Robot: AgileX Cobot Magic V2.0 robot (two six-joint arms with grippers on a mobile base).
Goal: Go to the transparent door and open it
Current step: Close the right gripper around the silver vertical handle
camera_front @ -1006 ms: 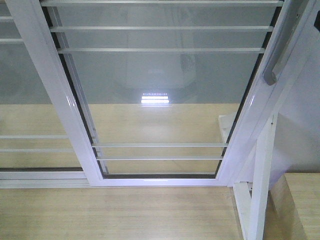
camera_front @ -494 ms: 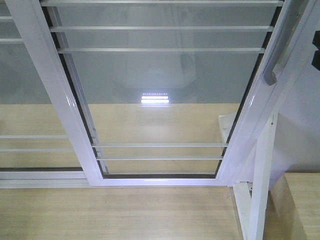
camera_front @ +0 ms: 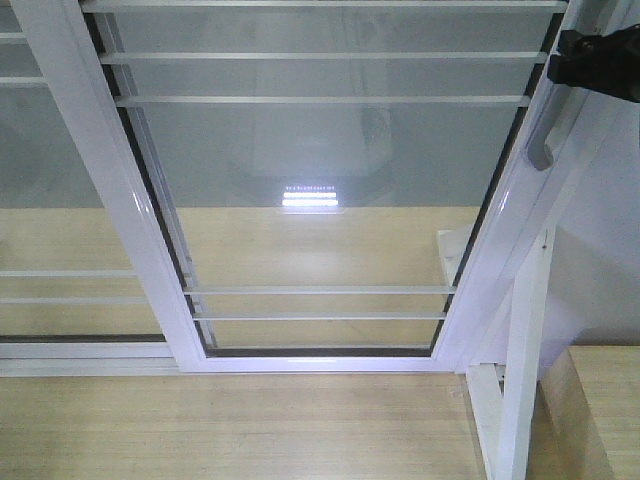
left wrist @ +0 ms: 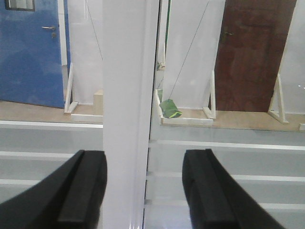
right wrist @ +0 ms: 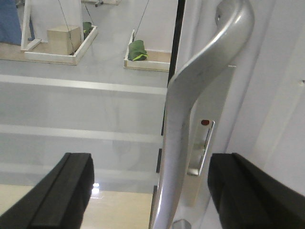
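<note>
White frames and clear glass fill the front view. At the far left stands a glass panel [camera_front: 50, 180] crossed by thin white bars. Just right of it, the transparent door [camera_front: 320, 180] takes up the middle of the scene, with its own white bars near the top and bottom and a bright patch of reflected light on the pane. Pale wooden floor [camera_front: 230, 430] runs along the near edge.

On the door's right upright sits the curved silver-grey handle [camera_front: 545, 135]. A black part of the right end effector [camera_front: 598, 60] reaches in just beside the handle's upper stretch.

In the left wrist view, the left end effector [left wrist: 143, 155] is released. Its two dark fingers [left wrist: 81, 191] are spread wide, and a white frame post [left wrist: 126, 95] rises between them. Whether either finger touches the post cannot be told. Beyond the glass are a blue door [left wrist: 28, 52] on the left, a green bag [left wrist: 170, 109] on the floor, and a brown door [left wrist: 248, 52] on the right.

In the right wrist view, the right end effector [right wrist: 152, 160] is also released, its fingers [right wrist: 71, 191] well apart. The handle [right wrist: 200, 90] runs up between them, with a lock plate [right wrist: 202, 150] and a red dot [right wrist: 205, 122] just to its right.
</note>
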